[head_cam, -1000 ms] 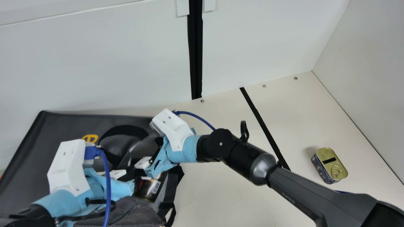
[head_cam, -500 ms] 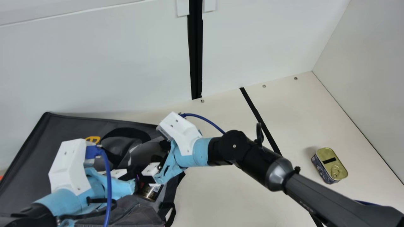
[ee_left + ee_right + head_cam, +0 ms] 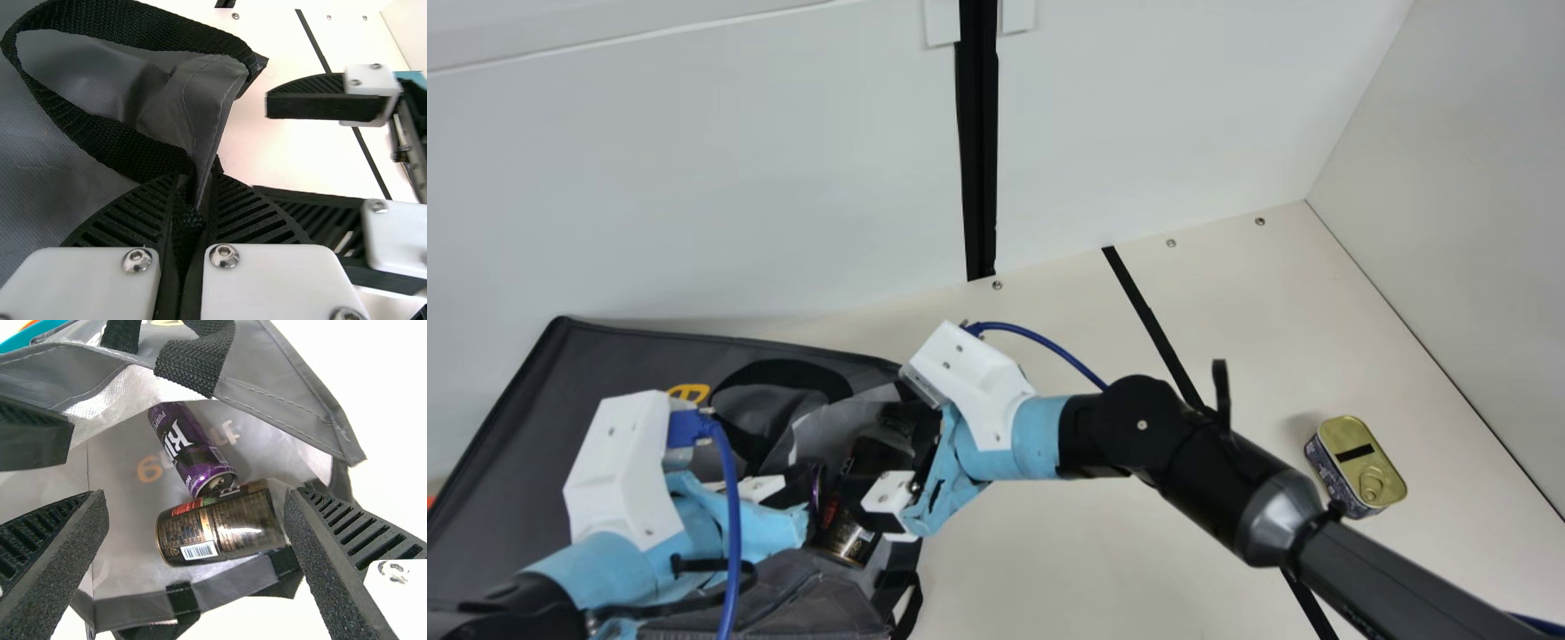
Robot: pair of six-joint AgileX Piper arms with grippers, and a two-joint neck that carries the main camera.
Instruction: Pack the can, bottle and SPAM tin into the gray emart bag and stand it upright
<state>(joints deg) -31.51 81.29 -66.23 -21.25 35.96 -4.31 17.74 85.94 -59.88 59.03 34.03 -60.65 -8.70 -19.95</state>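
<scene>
Main view: the gray bag (image 3: 618, 364) lies on its side on the cream bench (image 3: 1040, 551), with a black handle (image 3: 783, 366) looping over its upper side. The left gripper (image 3: 807, 489) is over the bag, close to its mouth, and the right gripper (image 3: 864, 462) is at the mouth from the other side. The dark bottle (image 3: 845, 538) shows its gold end inside the bag, partly hidden by the right gripper, with a sliver of the purple can (image 3: 815, 489) near it. The tin (image 3: 1356, 467) sits on the bench well apart from the bag, to its right, ring-pull lid facing up. A black strip (image 3: 1169, 356) crosses the bench between the bag and the tin.

Left wrist view: the left gripper (image 3: 200, 183) is pressed together on a fold of the bag's edge, with black webbing caught in it too. The handle arches over the bag just beyond that grip. The right gripper's two fingers stand apart beside the bag.

Right wrist view: the right gripper (image 3: 197, 503) is spread wide with nothing between its pads, facing the bag's open mouth. Inside the bag, the bottle lies on its side near the lower rim, and the can lies deeper in, slanting, with its near end right by the bottle.
</scene>
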